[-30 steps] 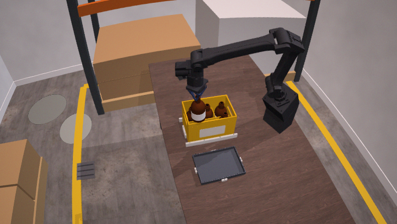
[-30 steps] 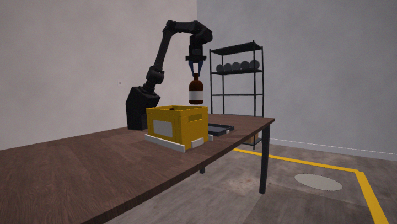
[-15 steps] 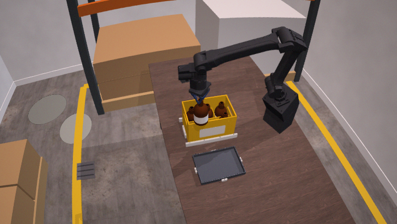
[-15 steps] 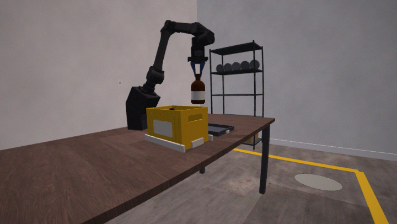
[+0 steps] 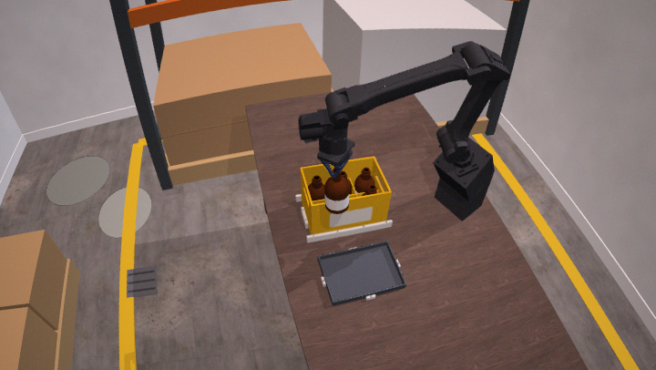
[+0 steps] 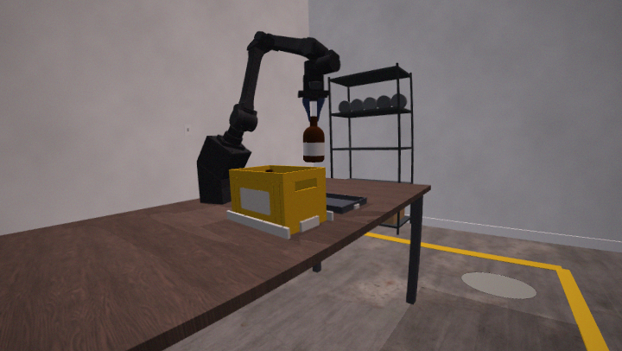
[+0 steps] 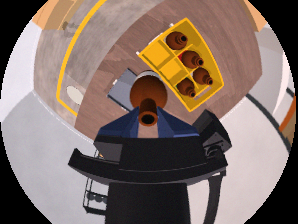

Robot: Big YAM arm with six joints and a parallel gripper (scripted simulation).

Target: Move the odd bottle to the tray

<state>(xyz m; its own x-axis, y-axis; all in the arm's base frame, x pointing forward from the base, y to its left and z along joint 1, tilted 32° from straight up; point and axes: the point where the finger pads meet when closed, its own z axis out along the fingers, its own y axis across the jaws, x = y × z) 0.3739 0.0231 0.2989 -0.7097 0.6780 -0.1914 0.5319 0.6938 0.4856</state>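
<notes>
Bottle (image 5: 337,192) (image 6: 314,139) (image 7: 148,95), brown with a white label, hangs upright by its neck in your gripper (image 5: 335,174) (image 6: 314,118) (image 7: 148,110), whose blue fingers are clenched on it. You have it above the crate's rim, over the 7 o'clock side of the yellow crate (image 5: 382,211) (image 6: 302,202) in the top view. Four other bottles (image 5: 364,182) (image 7: 191,60) stand inside the crate. From the crate, your tray (image 5: 363,273) (image 6: 345,202) (image 7: 120,90) lies flat near 6 o'clock, and your arm's black base (image 5: 464,197) (image 6: 213,174) stands toward 3 o'clock.
</notes>
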